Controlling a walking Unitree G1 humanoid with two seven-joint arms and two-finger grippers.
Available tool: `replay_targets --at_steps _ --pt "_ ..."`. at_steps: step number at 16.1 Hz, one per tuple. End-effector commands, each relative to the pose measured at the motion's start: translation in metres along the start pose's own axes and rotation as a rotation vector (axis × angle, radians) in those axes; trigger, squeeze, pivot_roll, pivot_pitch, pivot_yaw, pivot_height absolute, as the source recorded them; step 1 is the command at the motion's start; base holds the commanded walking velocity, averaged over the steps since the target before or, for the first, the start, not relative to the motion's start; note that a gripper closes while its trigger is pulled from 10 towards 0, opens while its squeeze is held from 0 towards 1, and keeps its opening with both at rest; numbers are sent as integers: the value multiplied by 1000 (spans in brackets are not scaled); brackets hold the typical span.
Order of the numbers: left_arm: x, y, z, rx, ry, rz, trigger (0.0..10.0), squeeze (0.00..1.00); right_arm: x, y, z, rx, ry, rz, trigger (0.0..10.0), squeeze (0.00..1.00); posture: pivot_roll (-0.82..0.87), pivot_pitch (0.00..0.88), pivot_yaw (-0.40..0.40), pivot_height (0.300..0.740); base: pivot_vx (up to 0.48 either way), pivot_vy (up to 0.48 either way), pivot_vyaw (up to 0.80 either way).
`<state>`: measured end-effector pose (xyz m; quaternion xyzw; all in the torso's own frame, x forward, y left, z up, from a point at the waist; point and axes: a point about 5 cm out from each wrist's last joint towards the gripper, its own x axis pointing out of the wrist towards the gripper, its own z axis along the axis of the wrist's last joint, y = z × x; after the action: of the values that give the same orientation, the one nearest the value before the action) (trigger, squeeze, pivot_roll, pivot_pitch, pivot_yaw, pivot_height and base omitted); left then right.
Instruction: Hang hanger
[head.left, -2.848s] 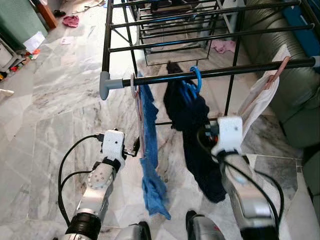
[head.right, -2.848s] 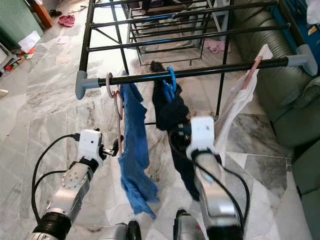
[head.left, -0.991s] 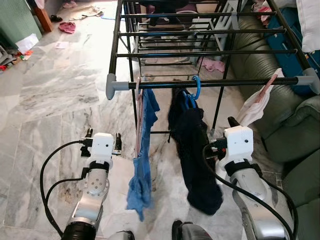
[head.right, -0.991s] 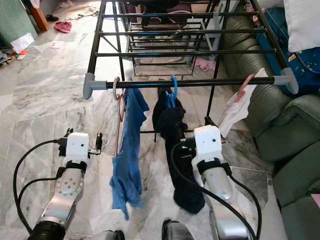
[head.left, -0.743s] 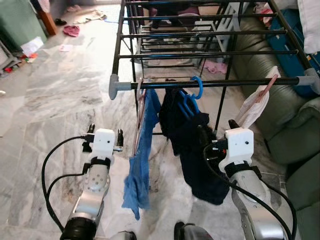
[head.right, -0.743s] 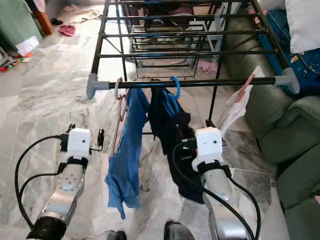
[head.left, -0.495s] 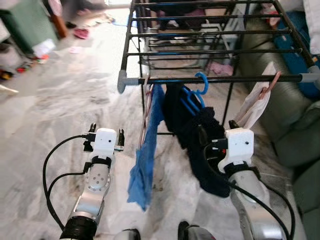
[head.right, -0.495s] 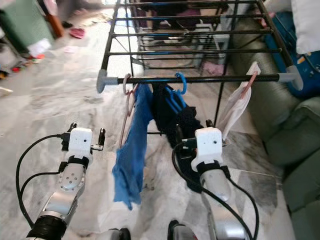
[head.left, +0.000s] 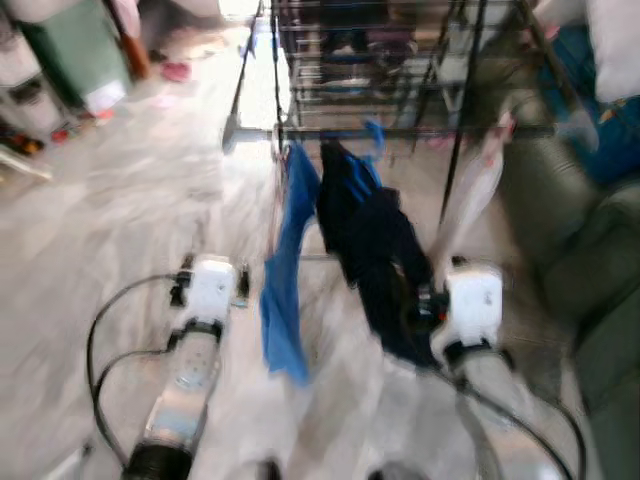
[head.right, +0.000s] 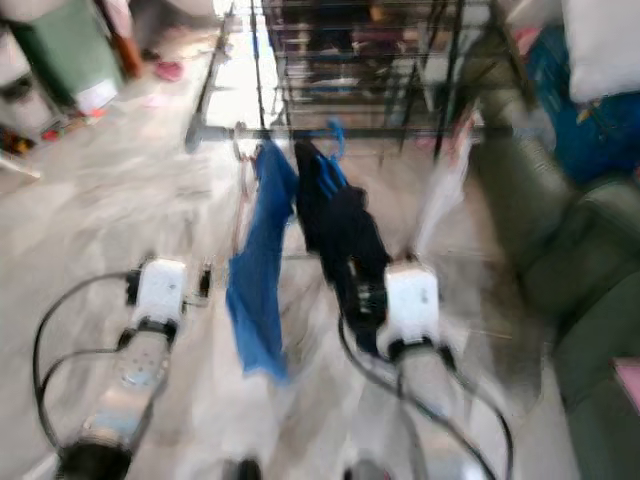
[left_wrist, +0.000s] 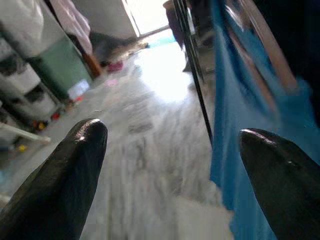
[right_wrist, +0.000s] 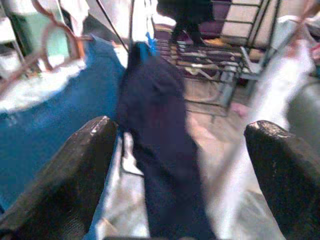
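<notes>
Two garments, a limp blue cloth (head.left: 285, 270) on a thin pink hanger (head.right: 243, 185) and a dark navy one (head.left: 380, 260), hang from a black metal rail (head.left: 400, 131). Left gripper (left_wrist: 170, 165) and right gripper (right_wrist: 182, 165), both spread empty, sit level with them.

The drying rack (head.left: 400, 131) looks like thin dark metal tube with a pale plastic cap at its end, and the floor (head.left: 120, 230) is polished, grey-veined marble. A soft blue cloth garment (head.left: 285, 270) and a matt navy cloth garment (head.left: 385, 260) hang limp from it. The left gripper's fingers (left_wrist: 65, 185) are smooth, slightly glossy black plastic.
</notes>
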<state>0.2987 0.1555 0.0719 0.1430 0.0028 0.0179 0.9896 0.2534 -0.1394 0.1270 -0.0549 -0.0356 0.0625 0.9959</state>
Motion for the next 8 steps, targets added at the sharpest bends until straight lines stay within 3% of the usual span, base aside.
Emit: replay_targets --at_steps 1,4,8 --pt "0 2 -1 11 2 -2 10000 0 -2 0 -1 5 8 -7 10000 0 -159 171 63 740 -270 0 0" --pt "10 2 1 16 4 31 10000 0 5 1 -5 -15 20 31 10000 0 -155 126 37 740 -84 0 0" --pt "5 0 -17 -8 86 60 10000 0 8 4 -15 -23 55 105 10000 0 -144 89 4 740 0 0 0"
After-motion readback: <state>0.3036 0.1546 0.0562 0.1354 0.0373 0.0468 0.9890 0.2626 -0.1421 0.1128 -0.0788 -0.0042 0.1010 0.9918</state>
